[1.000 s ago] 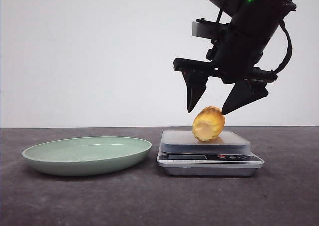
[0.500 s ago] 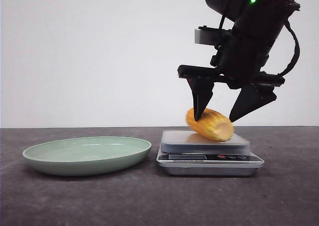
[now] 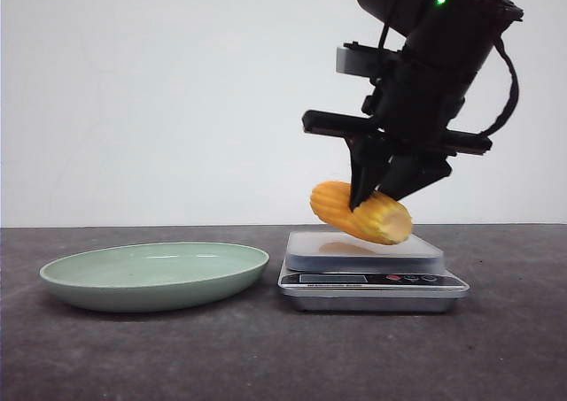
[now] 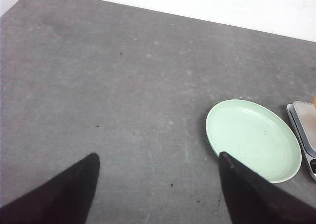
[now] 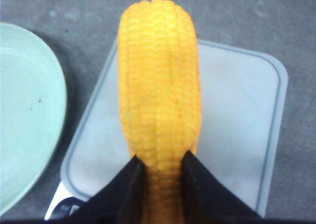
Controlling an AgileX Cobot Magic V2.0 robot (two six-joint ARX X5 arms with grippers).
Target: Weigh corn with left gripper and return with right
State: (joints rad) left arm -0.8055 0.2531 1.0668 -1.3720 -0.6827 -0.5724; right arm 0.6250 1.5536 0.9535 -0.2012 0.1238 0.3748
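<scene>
A: Where is the corn [image 3: 361, 212] right now?

B: Right of centre in the front view, held just clear of the scale [image 3: 372, 273], with a shadow on the platform beneath it. The right tool [image 3: 376, 191] is clamped across it near the middle, and one end of the cob sticks out toward the green plate [image 3: 155, 275] at the lower left.

A: So the return leg is under way?

B: I'd judge so. The cob looks lifted off the scale, and the plate seems the likely place to set it down.

A: And the left tool [image 4: 158, 184]?

B: Its own camera shows its two fingers spread wide with nothing between them, over bare counter [image 4: 123, 85]. The plate and a corner of the scale sit at the right edge of that view.

A: What could go wrong from here?

B: The hold is near the cob's middle. In the right wrist view the fingers [image 5: 129, 177] pinch around the middle, but a free end may still lever down and pivot in the grip. Ribbed kernels are rounded and may slide under thin tips. A quick swing could shake it loose onto the scale or the counter. Released high, the round cob could roll over the plate's shallow rim.
</scene>
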